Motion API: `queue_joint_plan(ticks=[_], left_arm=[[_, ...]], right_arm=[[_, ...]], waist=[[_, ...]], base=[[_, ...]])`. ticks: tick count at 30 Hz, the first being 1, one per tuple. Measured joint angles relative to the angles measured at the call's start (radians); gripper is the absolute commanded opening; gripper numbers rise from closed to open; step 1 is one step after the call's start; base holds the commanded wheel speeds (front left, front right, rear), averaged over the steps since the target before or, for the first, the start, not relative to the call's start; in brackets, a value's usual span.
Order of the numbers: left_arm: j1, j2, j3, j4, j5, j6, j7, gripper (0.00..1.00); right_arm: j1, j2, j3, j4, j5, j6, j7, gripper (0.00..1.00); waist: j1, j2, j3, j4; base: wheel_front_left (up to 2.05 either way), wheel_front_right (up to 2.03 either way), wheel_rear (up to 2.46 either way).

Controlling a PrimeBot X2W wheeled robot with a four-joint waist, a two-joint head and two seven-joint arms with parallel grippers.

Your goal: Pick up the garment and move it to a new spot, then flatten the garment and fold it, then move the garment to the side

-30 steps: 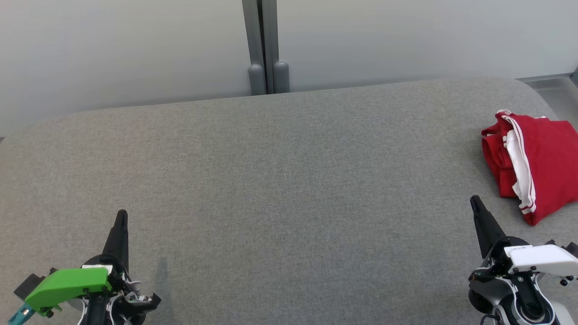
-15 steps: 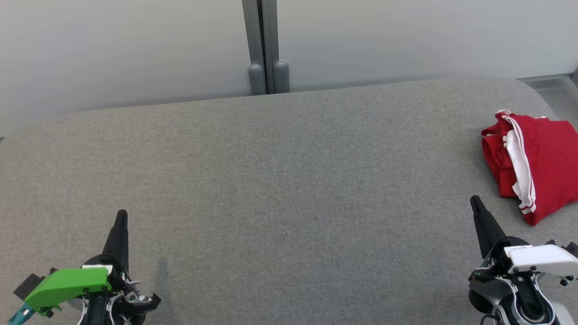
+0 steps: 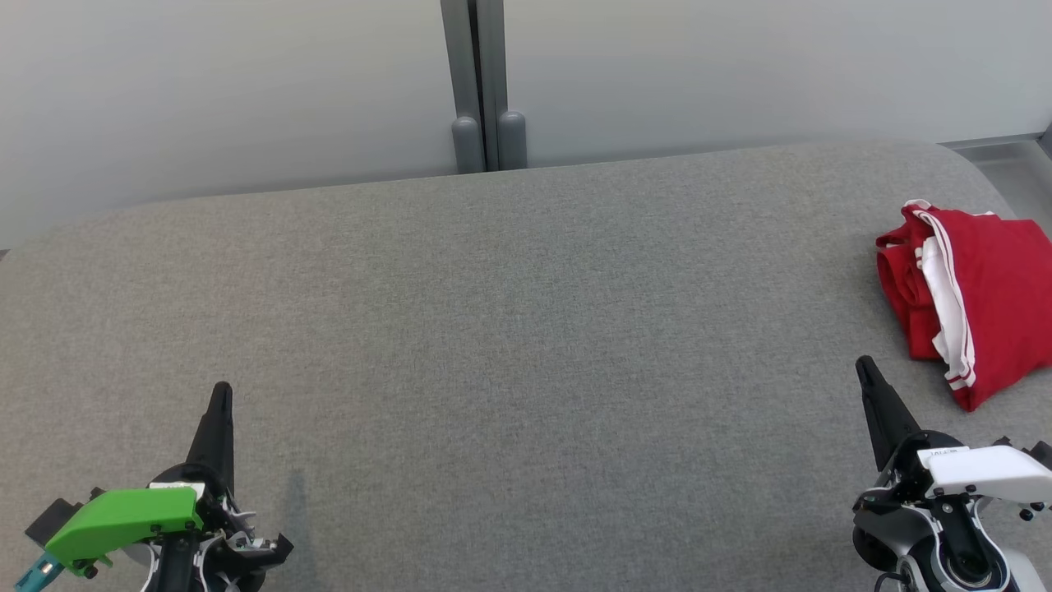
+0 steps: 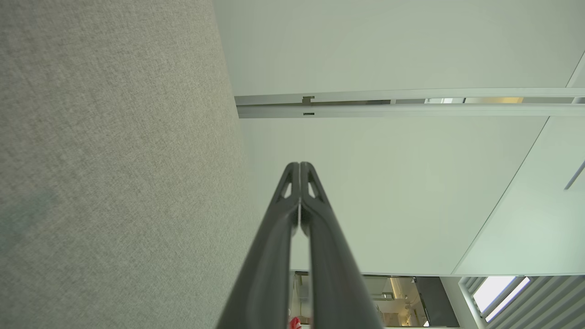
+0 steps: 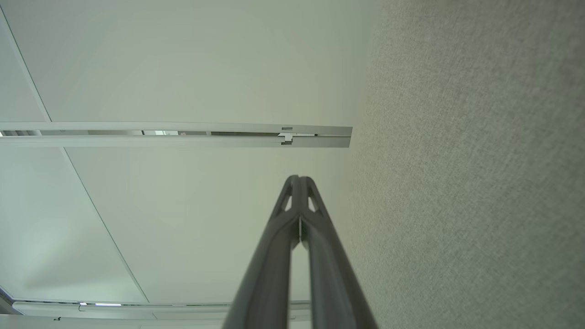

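**Grippers.** The left gripper (image 3: 219,399) is clenched, its fingers pressed together along their length with nothing between them. The right gripper (image 3: 865,372) is in the same state, clenched and empty. Both sit low over the table (image 3: 526,345), fingers pointing forward. Neither one touches the fabric surface.

**Garment.** The garment (image 3: 990,279), red with white trim, lies on the table ahead of the right gripper and to its right. It is near the fingertip but apart from it, and well apart from the left gripper. It sits close to the table's right edge, and the head view cuts off its right side.

**Task status (judgement).**
- The garment is a compact, layered bundle set off to one side, which fits a task at or near its end: folded and moved aside.
- The layers are uneven, so the fold is rough. An untouched starting heap cannot be ruled out.
- If it is a starting heap, pick-up, flattening, folding and the final move all remain to be done.

**Surroundings.** Grey table fabric extends between and ahead of the grippers. Past its far edge stands a pale wall (image 3: 246,90) with a grey post (image 3: 481,82), ahead and between the two grippers.

**Obstructions.** Nothing lies between the right gripper and the garment. The nearby table edge limits room for a regrasp.
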Motion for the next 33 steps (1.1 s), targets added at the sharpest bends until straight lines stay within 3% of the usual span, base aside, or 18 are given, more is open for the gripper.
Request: queue_joint_plan(ticks=[33], left_arm=[[0.000, 0.000, 0.000, 0.000, 0.000, 0.000, 0.000, 0.00]], right_arm=[[0.000, 0.000, 0.000, 0.000, 0.000, 0.000, 0.000, 0.00]], waist=[[0.0000, 0.0000, 0.000, 0.000]], base=[[0.00, 0.00, 0.00]])
